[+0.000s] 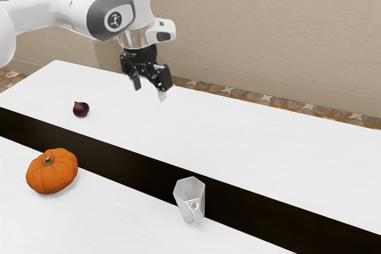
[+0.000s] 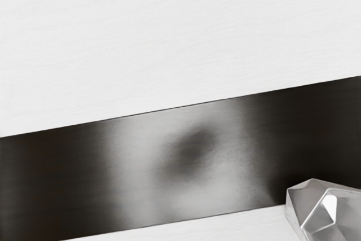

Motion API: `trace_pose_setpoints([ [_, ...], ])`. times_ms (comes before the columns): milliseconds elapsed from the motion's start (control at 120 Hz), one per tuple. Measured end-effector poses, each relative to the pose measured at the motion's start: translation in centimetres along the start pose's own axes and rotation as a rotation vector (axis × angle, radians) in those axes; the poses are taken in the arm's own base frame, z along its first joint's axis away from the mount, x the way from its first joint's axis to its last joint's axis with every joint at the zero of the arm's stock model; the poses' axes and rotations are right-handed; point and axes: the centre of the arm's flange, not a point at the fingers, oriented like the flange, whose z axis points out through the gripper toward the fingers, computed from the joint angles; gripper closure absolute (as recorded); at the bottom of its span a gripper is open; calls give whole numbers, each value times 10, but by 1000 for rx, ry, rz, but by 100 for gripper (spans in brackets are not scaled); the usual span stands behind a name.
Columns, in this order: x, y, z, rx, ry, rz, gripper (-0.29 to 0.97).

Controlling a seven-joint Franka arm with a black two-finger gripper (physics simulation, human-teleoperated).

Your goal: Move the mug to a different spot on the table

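Exterior view, left to right. An orange pumpkin (image 1: 52, 171) is sitting on the near white section of the bench (image 1: 268, 141), toward its left end. A dark red onion (image 1: 81, 109) is resting on the far white section, close to the dark band (image 1: 119, 156) that is running the length of the bench between the two sections. The white arm (image 1: 71, 10) is reaching in from the upper left, and its black claw (image 1: 149, 89) is hanging above the far section with its fingers spread apart, gripping nothing. The pale faceted mug (image 1: 190, 200) is standing mouth-up at the far edge of the near section, right against the dark band and well apart from the claw.

Wrist view. The camera is looking down across the dark band (image 2: 113, 167); the mug (image 2: 324, 210) is showing at the band's near edge.
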Motion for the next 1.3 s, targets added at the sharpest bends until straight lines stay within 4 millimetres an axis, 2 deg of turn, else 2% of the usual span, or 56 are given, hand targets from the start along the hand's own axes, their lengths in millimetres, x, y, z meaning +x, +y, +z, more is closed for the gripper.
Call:
trace_pose_setpoints([
  [133, 1, 6, 5, -1, -4, 9, 0],
  [192, 11, 22, 25, 0, -18, 25, 0],
  [292, 26, 67, 64, -6, -52, 61, 0],
  [392, 33, 94, 102, -21, -95, 22, 0],
  [533, 37, 111, 145, -55, -137, -89, 0],
  [667, 31, 120, 182, -68, -180, -176, 0],
  [783, 20, 139, 193, -78, -191, -213, 0],
  [858, 12, 146, 197, -82, -202, -239, 0],
  [1033, 7, 157, 201, -84, -205, -286, 0],
  [1183, -4, 185, 204, -76, -217, -282, 0],
  [1300, -11, 189, 215, -68, -238, -304, 0],
])
